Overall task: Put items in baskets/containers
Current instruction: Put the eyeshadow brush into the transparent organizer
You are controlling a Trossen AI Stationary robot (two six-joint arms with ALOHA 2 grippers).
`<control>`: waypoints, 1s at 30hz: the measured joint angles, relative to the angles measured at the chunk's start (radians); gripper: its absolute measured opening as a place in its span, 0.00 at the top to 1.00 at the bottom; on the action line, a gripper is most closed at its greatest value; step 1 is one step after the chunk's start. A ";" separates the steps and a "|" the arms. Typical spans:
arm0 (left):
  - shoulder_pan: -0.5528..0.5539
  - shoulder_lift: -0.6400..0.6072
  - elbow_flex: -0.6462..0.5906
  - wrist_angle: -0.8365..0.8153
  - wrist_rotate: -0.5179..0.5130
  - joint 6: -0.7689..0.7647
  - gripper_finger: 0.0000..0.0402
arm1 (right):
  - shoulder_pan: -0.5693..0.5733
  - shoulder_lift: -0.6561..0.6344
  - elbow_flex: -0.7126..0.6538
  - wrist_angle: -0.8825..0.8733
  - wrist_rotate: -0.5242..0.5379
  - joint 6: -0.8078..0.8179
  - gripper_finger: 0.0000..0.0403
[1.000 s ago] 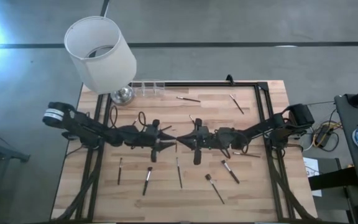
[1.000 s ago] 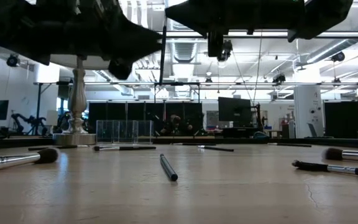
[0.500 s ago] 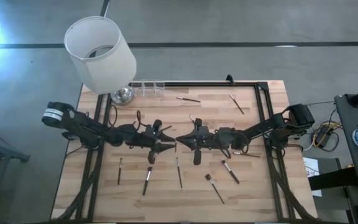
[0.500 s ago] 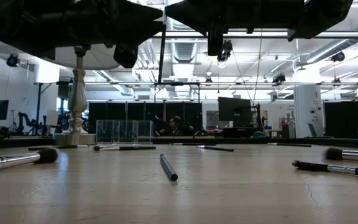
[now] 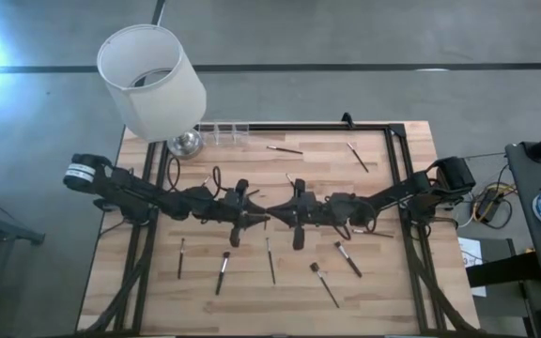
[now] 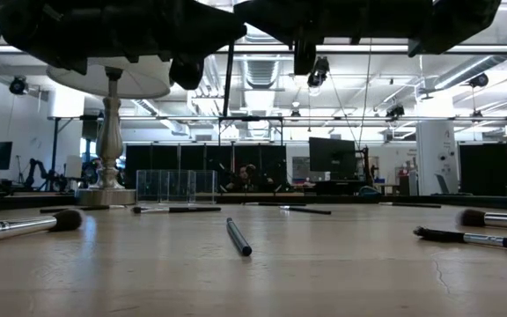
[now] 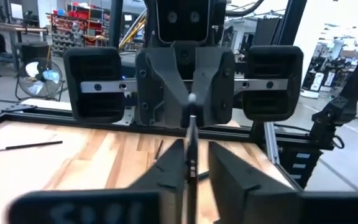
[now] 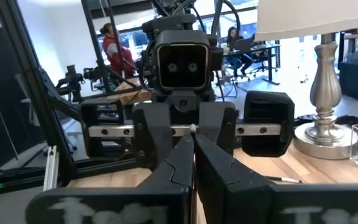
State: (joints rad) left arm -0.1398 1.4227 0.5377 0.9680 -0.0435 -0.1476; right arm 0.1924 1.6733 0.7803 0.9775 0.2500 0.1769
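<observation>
Both arms meet level above the middle of the table. My right gripper (image 5: 272,214) is shut on a thin dark makeup brush (image 6: 228,88), which stands upright. Facing it, my left gripper (image 7: 196,150) is open, its fingers close on either side of the brush's shaft (image 7: 192,140), with a gap still showing beside it. Whether a finger touches the brush I cannot tell. Several other brushes (image 5: 270,260) lie flat on the wood. The clear compartment holder (image 5: 224,132) stands at the far edge beside the lamp. My right gripper pinches the brush near its upper end (image 7: 191,102) between its two fingers. The fingers come level from the table's right side and lie across the brush. The brush hangs upright below the fingers, clear of the table.
A white-shaded lamp (image 5: 153,80) on a silver base (image 5: 185,143) stands at the far left corner. Loose brushes lie along the near half (image 5: 223,272) (image 5: 347,258) and near the far edge (image 5: 285,149) (image 5: 357,156). A black frame (image 5: 397,178) runs along the table's sides.
My left gripper has moved a little up and toward my right gripper, and its fingers have drawn in from partly open to close around the brush. The brush and my right gripper have stayed in place.
</observation>
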 joint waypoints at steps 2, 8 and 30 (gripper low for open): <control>0.000 0.000 0.000 0.000 -0.001 0.006 0.96 | 0.000 0.000 0.000 0.000 0.000 -0.011 0.98; 0.015 -0.025 0.000 -0.078 -0.081 0.033 0.98 | -0.002 0.000 0.000 -0.025 0.031 -0.036 0.96; 0.411 0.026 0.100 -0.182 -0.292 -0.008 0.98 | -0.228 -0.265 -0.182 -0.305 -0.045 -0.178 0.98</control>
State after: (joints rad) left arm 0.2715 1.4492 0.6375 0.7858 -0.3352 -0.1551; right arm -0.0352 1.4088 0.5985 0.6724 0.2052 -0.0010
